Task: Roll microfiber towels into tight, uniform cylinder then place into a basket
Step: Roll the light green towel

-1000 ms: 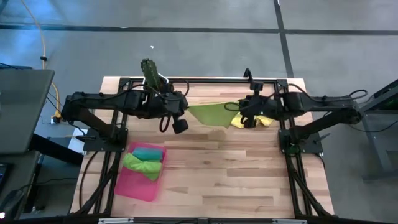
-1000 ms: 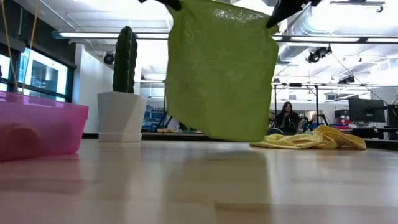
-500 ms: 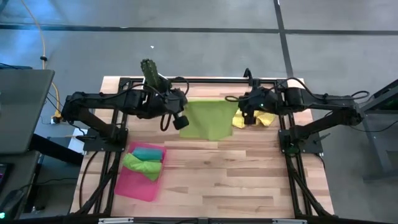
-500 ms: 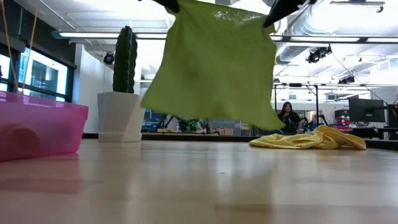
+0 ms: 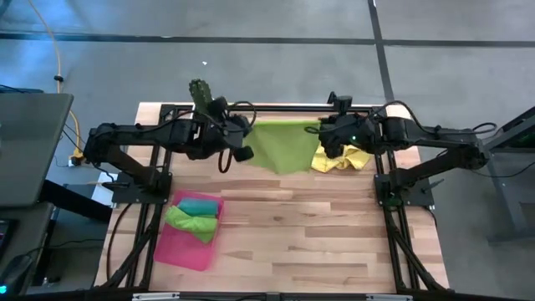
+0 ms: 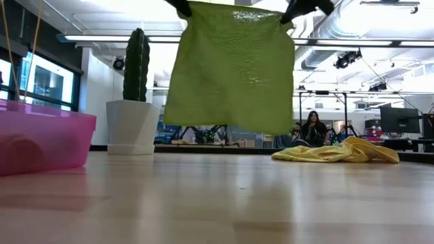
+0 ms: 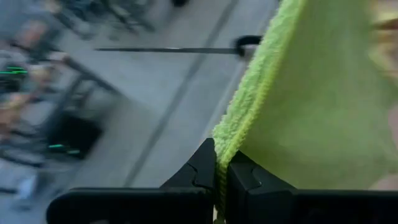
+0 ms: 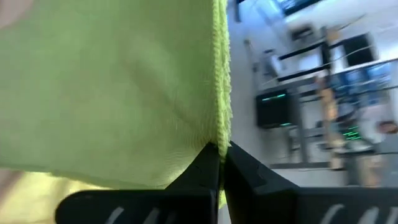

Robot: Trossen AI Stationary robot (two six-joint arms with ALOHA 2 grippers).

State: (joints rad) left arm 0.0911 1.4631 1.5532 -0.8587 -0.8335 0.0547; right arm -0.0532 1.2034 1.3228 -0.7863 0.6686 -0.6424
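Note:
A lime green towel [image 5: 282,145] [image 6: 230,68] hangs spread out above the far part of the table, its lower edge clear of the wood. My left gripper [image 5: 250,128] [image 6: 182,7] is shut on its upper left corner. My right gripper [image 5: 323,130] [image 6: 300,7] is shut on its upper right corner. A yellow towel [image 5: 341,159] [image 6: 339,150] lies crumpled on the table at the far right. The pink basket [image 5: 185,247] [image 6: 41,139] sits at the near left with a teal roll [image 5: 199,206] and a green roll [image 5: 192,222] in it. My left gripper pinches the towel's upper left corner at its hemmed edge [image 7: 226,140] between its two fingers, coming from the table's left, slanting down. The towel hangs below, lifted clear. My right gripper pinches the towel's upper right corner at its hemmed edge [image 8: 221,133] between its two fingers, coming from the table's right, slanting down. The top edge runs nearly level between the two grippers.
A white pot with a cactus [image 5: 201,96] [image 6: 132,125] stands at the far left corner. Bare wood lies in the middle and near part of the table [image 5: 309,242]. A black frame rail [image 5: 284,107] runs along the far edge.
Both grippers have rolled at the wrist and shifted a little toward the far edge, still shut on the towel's corners. The towel's lower part swung out toward the near edge and has dropped back. It now hangs flatter and wider, its top edge level.

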